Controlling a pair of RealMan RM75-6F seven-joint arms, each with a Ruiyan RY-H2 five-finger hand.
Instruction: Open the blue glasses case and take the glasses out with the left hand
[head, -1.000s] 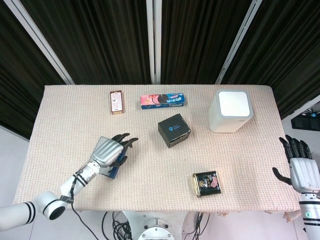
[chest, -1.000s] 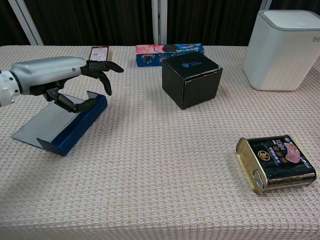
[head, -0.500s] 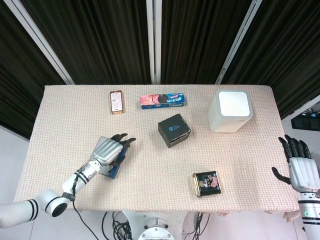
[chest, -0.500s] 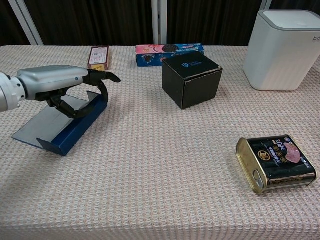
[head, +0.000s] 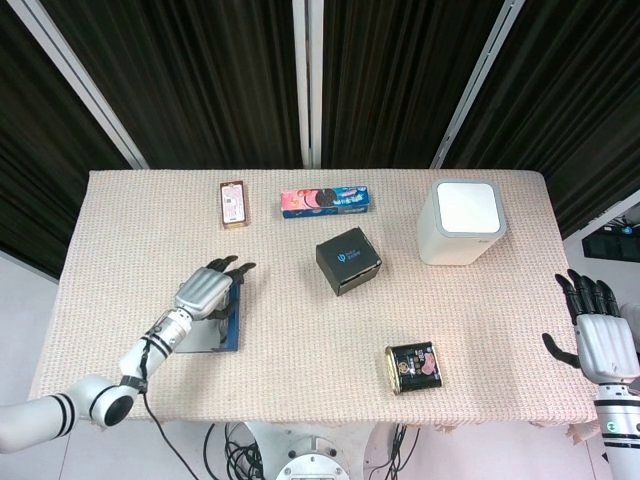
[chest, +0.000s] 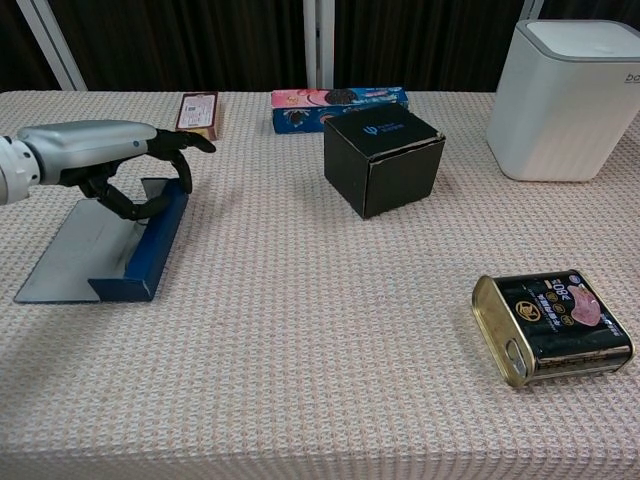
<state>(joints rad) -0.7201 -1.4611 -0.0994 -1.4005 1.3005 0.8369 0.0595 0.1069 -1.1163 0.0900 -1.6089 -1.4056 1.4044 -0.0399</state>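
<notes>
My left hand (chest: 105, 155) sits over the far end of the blue glasses case (chest: 105, 240), which lies on the left part of the bench (head: 300, 330) near the front edge. In the chest view the fingers (chest: 175, 150) curl downward, their dark tips hooked over the case's raised blue wall and touching it, while the palm stays above the flat grey inner face. I would call it a loose curled hold on the wall; whether the thumb presses from the other side I cannot tell. From the head view the same hand (head: 205, 293) covers the upper end of the case (head: 222, 330), with the grey face showing below it. No glasses are visible on the part of the case that shows.

My right hand (head: 595, 335) hangs off the right edge of the bench, fingers apart and pointing up, holding nothing.

Further back stand a black box (chest: 383, 160), a white container (chest: 565, 95), a long biscuit packet (chest: 335, 105) and a small brown packet (chest: 198, 113). A dark tin (chest: 553, 328) lies on its side near the front right.
</notes>
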